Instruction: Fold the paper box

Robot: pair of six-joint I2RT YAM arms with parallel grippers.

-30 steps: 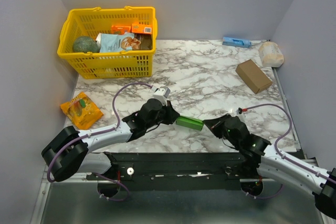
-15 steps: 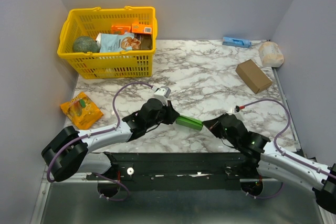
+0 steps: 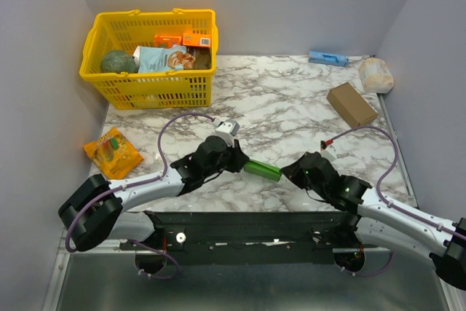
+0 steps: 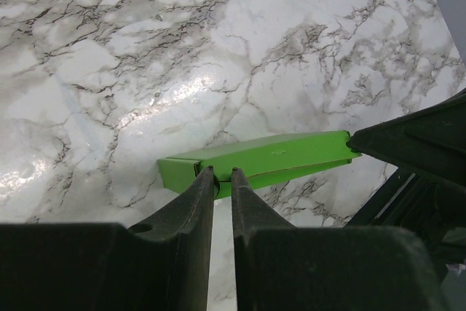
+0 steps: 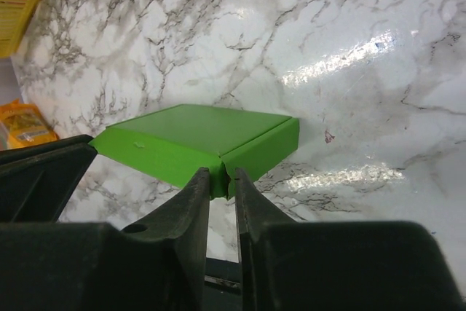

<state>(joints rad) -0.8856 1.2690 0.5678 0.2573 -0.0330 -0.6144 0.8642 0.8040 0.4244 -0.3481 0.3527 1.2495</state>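
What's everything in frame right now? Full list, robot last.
paper box: 1, bright green, near centre, between the arms
basket: 1, yellow, far left corner
groceries: several, mixed colours, inside the basket
packet: 1, orange, table's left edge
cardboard box: 1, brown, right side
flat pack: 1, blue, far edge
bag: 1, pale, far right corner
table: 1, white marble
left arm: 1, grey-black, near left; jaws pinch the paper box's left end
right arm: 1, grey-black, near right; jaws pinch its right end

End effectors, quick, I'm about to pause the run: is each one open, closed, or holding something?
Left end effector: closed, pinching one end of the paper box.
Right end effector: closed, pinching the box's other end.
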